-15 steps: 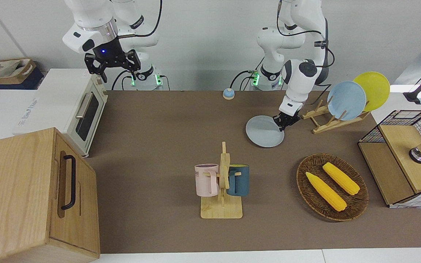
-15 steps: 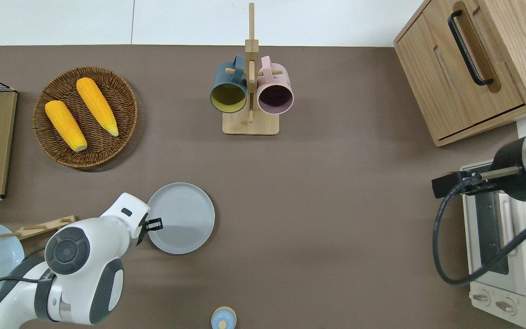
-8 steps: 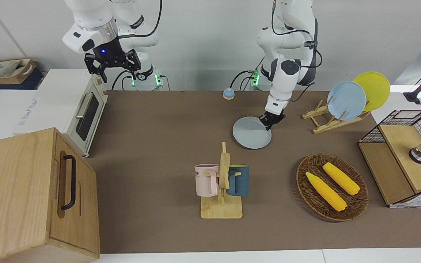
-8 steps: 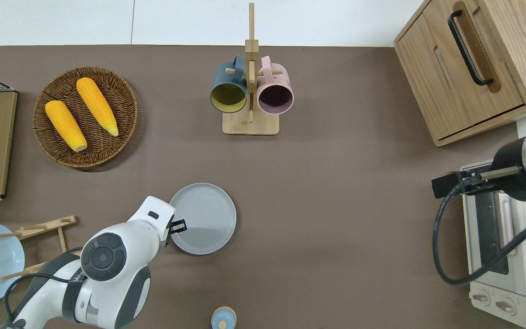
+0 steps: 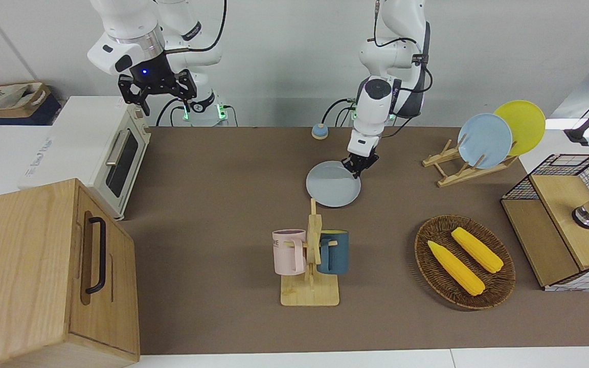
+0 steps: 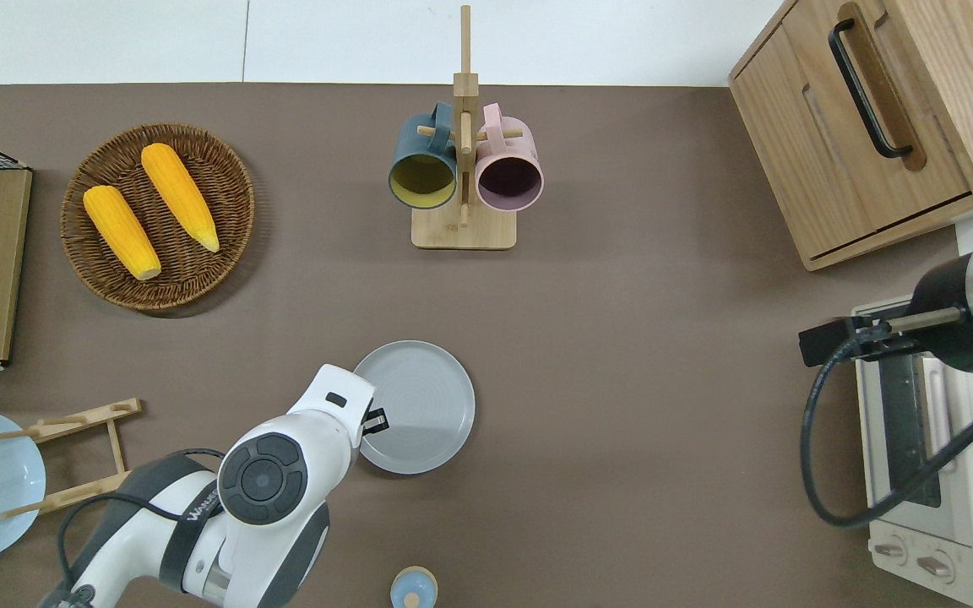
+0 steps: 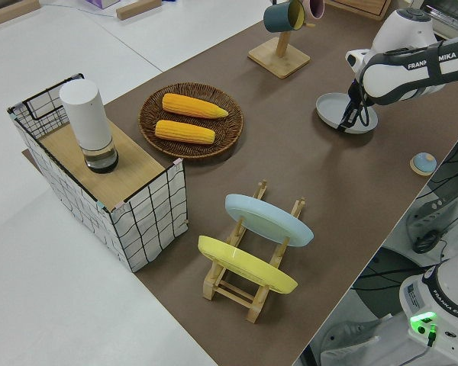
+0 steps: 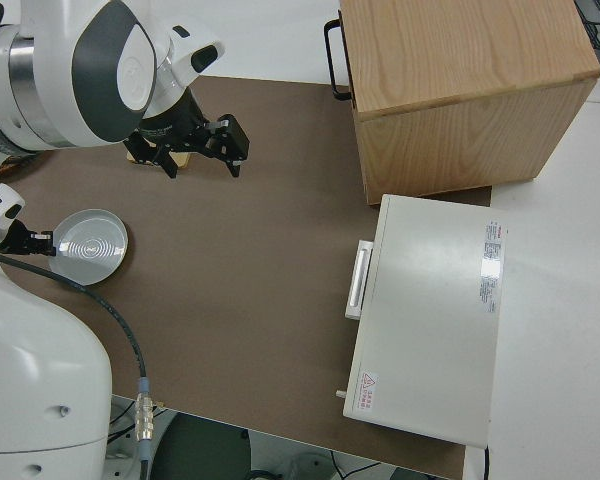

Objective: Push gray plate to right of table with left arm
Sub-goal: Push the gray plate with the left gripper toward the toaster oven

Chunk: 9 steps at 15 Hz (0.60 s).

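Currently mid-carry: left gripper [image 6: 374,420] is holding the rim of the gray plate [image 6: 419,405], on the edge facing the left arm's end of the table [image 5: 212,168]. Contact looks like a grasp, not a side push; the fingers are closed on the rim.

Plate is held just above the brown mat, roughly mid-table lengthwise, nearer to the robots than the mug stand [image 6: 464,169] and well apart from it. The bell [image 6: 413,589] is nearer to the robots than the plate, also clear of it.

Right arm is parked; its gripper [image 5: 157,88] is showing spread fingers in the front view and holding nothing.

My read: plate is only about halfway, with a long open stretch of mat between it and the toaster oven [image 6: 926,456] and the wooden cabinet [image 6: 883,118].

Next move calls for carrying the plate on toward the right arm's end, with the rim kept in the fingers. Left arm is not yet reaching far across, so reach is not yet limiting how far it goes.
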Tool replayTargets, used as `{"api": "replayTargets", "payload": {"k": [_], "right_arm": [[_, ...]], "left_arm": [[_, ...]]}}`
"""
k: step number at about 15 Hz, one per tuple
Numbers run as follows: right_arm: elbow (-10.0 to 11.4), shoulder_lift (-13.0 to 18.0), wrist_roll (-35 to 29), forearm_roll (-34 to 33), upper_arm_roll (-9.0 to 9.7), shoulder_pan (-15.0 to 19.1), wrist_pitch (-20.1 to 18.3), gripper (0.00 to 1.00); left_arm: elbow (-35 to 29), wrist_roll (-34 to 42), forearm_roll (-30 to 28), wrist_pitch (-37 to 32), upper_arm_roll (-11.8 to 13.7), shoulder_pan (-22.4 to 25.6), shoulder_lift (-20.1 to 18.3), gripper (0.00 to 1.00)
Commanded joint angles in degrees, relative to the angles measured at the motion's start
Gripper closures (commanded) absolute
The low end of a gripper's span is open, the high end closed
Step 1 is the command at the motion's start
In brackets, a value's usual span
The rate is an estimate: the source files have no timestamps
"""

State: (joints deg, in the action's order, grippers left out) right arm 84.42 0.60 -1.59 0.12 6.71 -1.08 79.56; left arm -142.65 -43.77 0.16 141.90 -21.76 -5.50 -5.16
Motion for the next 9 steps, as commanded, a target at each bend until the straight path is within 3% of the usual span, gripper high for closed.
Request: {"api": "replayTargets", "payload": {"k": [1, 9], "right_arm": [[-0.2, 0.4, -0.1, 0.6, 0.85, 1.2, -0.7, 0.017], [-0.2, 0.4, 0.0, 0.6, 0.85, 1.2, -0.7, 0.017]], "left_arm": [[1.7, -5.8, 1.6, -1.6, -2.9, 0.0, 1.7, 1.0], [6.4, -18.5, 5.5, -1.7, -10.0, -0.8, 8.2, 1.0]]}}
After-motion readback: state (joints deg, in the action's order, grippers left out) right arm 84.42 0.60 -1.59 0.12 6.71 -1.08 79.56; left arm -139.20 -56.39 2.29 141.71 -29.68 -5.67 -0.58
